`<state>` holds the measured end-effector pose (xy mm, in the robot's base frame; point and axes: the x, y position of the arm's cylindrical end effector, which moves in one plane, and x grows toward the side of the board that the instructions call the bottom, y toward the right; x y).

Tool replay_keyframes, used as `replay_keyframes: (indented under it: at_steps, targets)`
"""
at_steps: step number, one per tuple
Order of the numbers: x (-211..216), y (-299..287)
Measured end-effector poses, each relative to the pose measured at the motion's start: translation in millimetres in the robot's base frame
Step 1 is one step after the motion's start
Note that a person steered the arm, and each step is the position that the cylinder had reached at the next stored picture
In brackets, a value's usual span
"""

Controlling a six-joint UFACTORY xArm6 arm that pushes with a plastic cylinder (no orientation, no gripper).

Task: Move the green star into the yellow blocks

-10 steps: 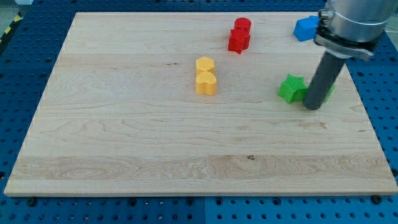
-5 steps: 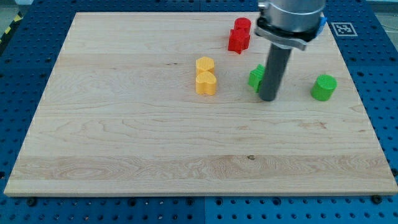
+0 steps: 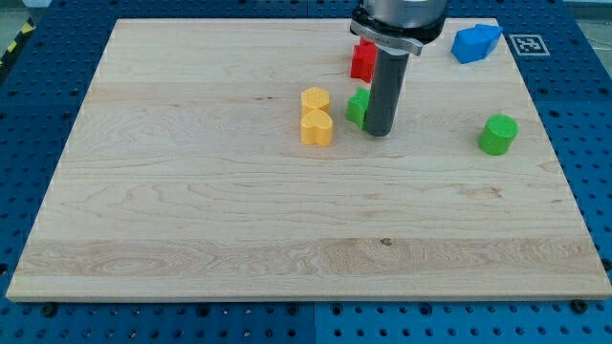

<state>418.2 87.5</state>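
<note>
I count two yellow blocks: a yellow block [image 3: 315, 98] and a yellow heart [image 3: 317, 127], touching one another near the middle of the wooden board [image 3: 191, 210]. There are two green blocks: the green star [image 3: 358, 107], just right of the yellow pair with a narrow gap, and a green cylinder [image 3: 497, 135] well apart toward the view's right. Two red blocks show at the view's top, and two blue blocks sit at the top right corner.

My rod [image 3: 386, 91] carries no gripper, so it neither opens nor clasps; my tip [image 3: 380, 132] rests on the board touching the green star's right side. The rod covers most of the star, leaving only its left part visible, so its shape is hard to confirm. The arm's housing also cuts off the red blocks. No container is present; every block lies directly on the board.
</note>
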Motion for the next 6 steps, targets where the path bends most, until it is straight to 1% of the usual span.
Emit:
replay_keyframes:
  at_steps: [1,2,3,5,6]
  targets:
    - [-1,31]
    - [-19,33]
    - [-34,8]
    - [-38,2]
    - [-38,-44]
